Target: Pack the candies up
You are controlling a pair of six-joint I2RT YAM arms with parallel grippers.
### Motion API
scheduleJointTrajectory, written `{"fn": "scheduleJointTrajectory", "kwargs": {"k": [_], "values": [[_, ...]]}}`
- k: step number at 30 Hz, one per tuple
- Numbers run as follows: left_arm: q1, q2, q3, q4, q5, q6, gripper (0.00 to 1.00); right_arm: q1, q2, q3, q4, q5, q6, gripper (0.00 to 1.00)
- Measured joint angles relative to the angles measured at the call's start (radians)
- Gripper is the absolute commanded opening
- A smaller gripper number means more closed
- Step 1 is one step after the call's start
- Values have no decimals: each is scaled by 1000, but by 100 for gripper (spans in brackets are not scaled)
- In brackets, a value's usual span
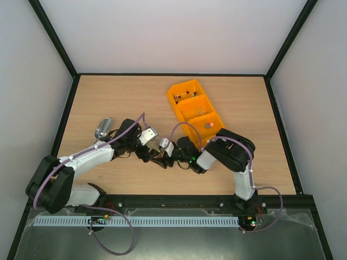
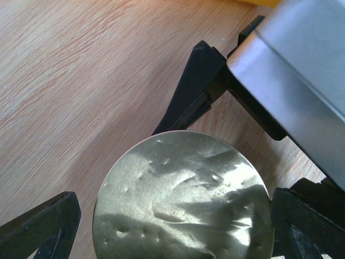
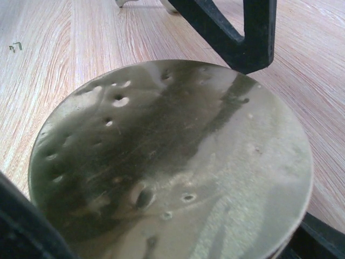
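The candies (image 1: 184,96) are tiny reddish and dark bits in the far compartment of an orange tray (image 1: 174,105), with a few pink and coloured ones (image 1: 207,125) in its near compartment. Both grippers meet at mid-table around a round gold lid (image 2: 183,194) (image 3: 172,162). My right gripper (image 3: 172,237) (image 1: 165,154) has its fingers against the lid's edges. My left gripper (image 2: 180,226) (image 1: 154,156) straddles the same lid from the other side, open wide, with a gap at its left finger (image 2: 43,226). The arms hide the lid in the top view.
A silver metal scoop (image 1: 103,128) lies on the wooden table (image 1: 108,97) just beyond my left forearm. The orange tray stands slanted at the back right, close to my right elbow. Black frame rails border the table.
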Motion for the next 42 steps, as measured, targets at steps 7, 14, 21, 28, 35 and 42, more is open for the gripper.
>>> {"fn": "scheduleJointTrajectory", "kwargs": {"k": [7, 14, 21, 28, 35, 42], "values": [[-2, 7, 0, 2, 7, 20, 99, 0, 0, 0, 0, -1, -9, 1], [-14, 13, 0, -24, 10, 53, 99, 0, 0, -1, 0, -5, -10, 1], [-14, 13, -1, -34, 10, 69, 92, 0, 0, -1, 0, -11, -11, 1], [-14, 11, -2, -34, 6, 91, 78, 0, 0, -2, 0, -18, -14, 1], [26, 6, 3, -93, 92, 222, 69, 2, -21, -29, -2, -44, -23, 1], [57, 47, 78, -323, 179, 650, 73, -2, -47, -52, -39, -144, -101, 1]]}}
